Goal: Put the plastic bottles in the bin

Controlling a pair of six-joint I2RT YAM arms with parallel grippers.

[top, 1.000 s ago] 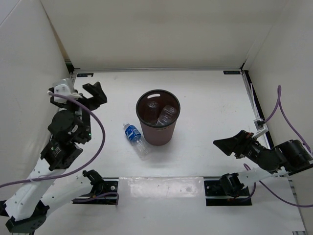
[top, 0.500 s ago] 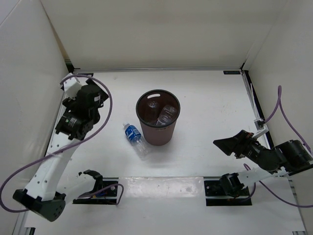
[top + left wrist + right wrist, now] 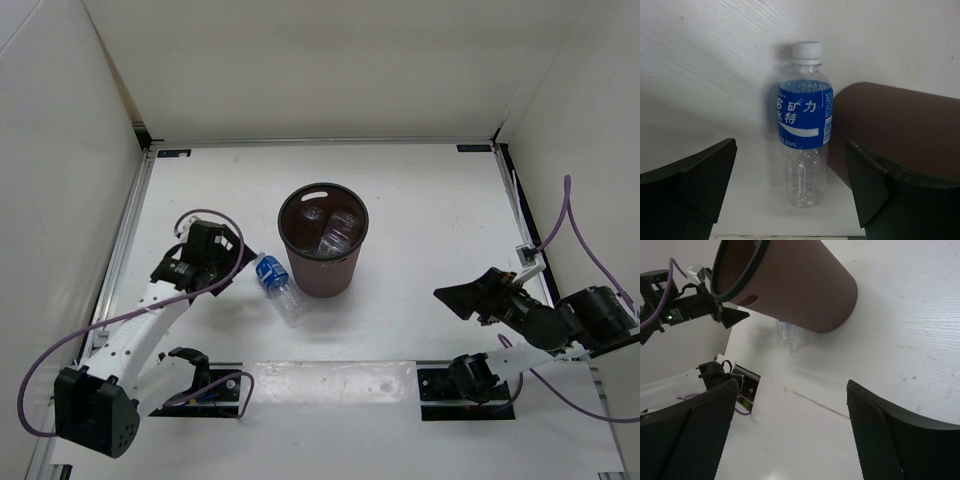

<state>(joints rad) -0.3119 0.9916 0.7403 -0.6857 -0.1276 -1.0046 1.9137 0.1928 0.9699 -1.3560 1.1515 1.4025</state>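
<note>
Clear plastic bottle with blue label and white cap (image 3: 270, 273) lies centre-left, just beside the round maroon-brown plastic bin (image 3: 325, 276). Left gripper (image 3: 232, 262) faces it, wide, empty. Right gripper (image 3: 447, 296), lower right, wide, empty.

Bottle (image 3: 805, 127): clear glossy plastic, blue film label (image 3: 803, 112) (cap (image 3: 806, 51) white, matt). Bin (image 3: 325, 274): smooth matt maroon plastic. Worktop (image 3: 440, 220): white, faintly grained.

Three bottles (image 3: 272, 275), one bin (image 3: 325, 280)
</note>
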